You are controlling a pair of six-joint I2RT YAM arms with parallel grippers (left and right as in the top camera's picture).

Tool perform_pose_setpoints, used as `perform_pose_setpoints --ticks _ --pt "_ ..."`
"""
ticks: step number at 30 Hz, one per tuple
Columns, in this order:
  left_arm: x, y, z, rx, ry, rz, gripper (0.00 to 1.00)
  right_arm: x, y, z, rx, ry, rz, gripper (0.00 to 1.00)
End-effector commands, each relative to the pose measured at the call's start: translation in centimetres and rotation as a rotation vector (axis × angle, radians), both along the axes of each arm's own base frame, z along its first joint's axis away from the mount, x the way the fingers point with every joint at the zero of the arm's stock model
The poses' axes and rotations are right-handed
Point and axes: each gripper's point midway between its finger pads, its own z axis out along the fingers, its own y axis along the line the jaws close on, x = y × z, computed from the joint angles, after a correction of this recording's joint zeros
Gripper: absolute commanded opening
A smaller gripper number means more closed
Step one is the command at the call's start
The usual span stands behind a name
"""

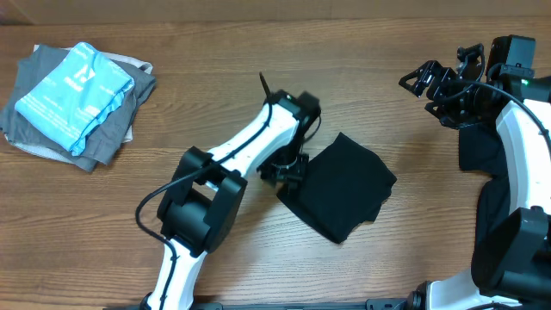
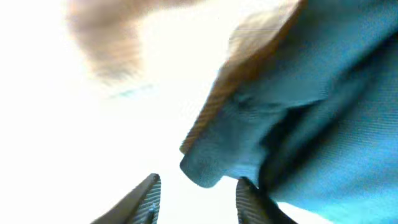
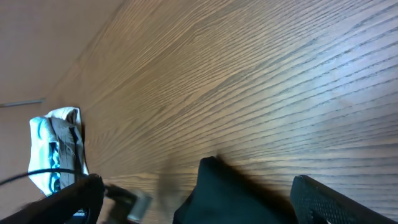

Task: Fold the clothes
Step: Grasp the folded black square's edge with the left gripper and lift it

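A black T-shirt (image 1: 344, 185) lies folded into a rough square at the table's middle. My left gripper (image 1: 281, 172) is at the shirt's left edge. In the washed-out left wrist view its fingers (image 2: 199, 200) are open, and a corner of the shirt (image 2: 205, 167) sits just beyond the fingertips, not pinched. My right gripper (image 1: 435, 84) is open and empty, raised at the far right, well away from the shirt. In the right wrist view the shirt (image 3: 230, 193) shows between the spread fingers (image 3: 205, 200).
A stack of folded grey clothes (image 1: 120, 129) with a light blue one (image 1: 76, 93) on top sits at the far left; it also shows in the right wrist view (image 3: 56, 146). More dark cloth (image 1: 478, 151) lies by the right arm's base.
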Motion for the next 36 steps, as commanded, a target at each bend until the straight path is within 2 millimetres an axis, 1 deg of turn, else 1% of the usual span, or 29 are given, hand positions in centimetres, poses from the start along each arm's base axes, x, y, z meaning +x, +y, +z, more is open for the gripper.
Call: perform_pose_setpoints --ticks 1,2,3,5,6,7,10,12,20,24,32,36 --pt "3.0 -1.3 7.1 -0.099 -0.219 -0.019 0.49 0.1 0.0 0.5 -0.006 -0.020 0.007 1.00" --pt "3.2 -1.6 7.9 -0.119 -0.246 -0.033 0.54 0.1 0.0 0.5 -0.006 -0.020 0.007 1.00" --pt "3.2 -1.8 8.5 -0.139 -0.261 -0.042 0.63 0.1 0.0 0.5 -0.006 -0.020 0.007 1.00" --pt "3.2 -2.2 9.1 -0.169 -0.275 -0.073 0.89 0.1 0.0 0.5 -0.006 -0.020 0.007 1.00" --pt "3.1 -2.6 9.2 -0.188 -0.272 -0.103 0.96 0.1 0.0 0.5 -0.006 -0.020 0.007 1.00" --pt "2.8 -2.9 9.2 -0.209 -0.266 -0.141 1.00 0.1 0.0 0.5 -0.006 -0.020 0.007 1.00" --pt "2.5 -3.6 8.3 -0.227 -0.245 -0.211 1.00 0.1 0.0 0.5 -0.006 -0.020 0.007 1.00" --pt "2.4 -3.8 7.5 -0.220 -0.232 -0.222 1.00 0.1 0.0 0.5 -0.006 -0.020 0.007 1.00" --pt "2.2 -5.5 3.1 -0.198 -0.169 -0.234 1.00 0.1 0.0 0.5 -0.006 -0.020 0.007 1.00" --pt "2.2 -5.7 1.4 -0.183 -0.145 -0.232 1.00 0.2 0.0 0.5 -0.006 -0.021 0.007 1.00" --pt "1.9 -5.7 -1.1 -0.155 -0.104 -0.212 1.00 0.1 0.0 0.5 -0.006 -0.020 0.007 1.00" --pt "1.6 -5.6 -2.9 -0.132 -0.070 -0.214 1.00 0.1 0.0 0.5 -0.006 -0.020 0.007 1.00"
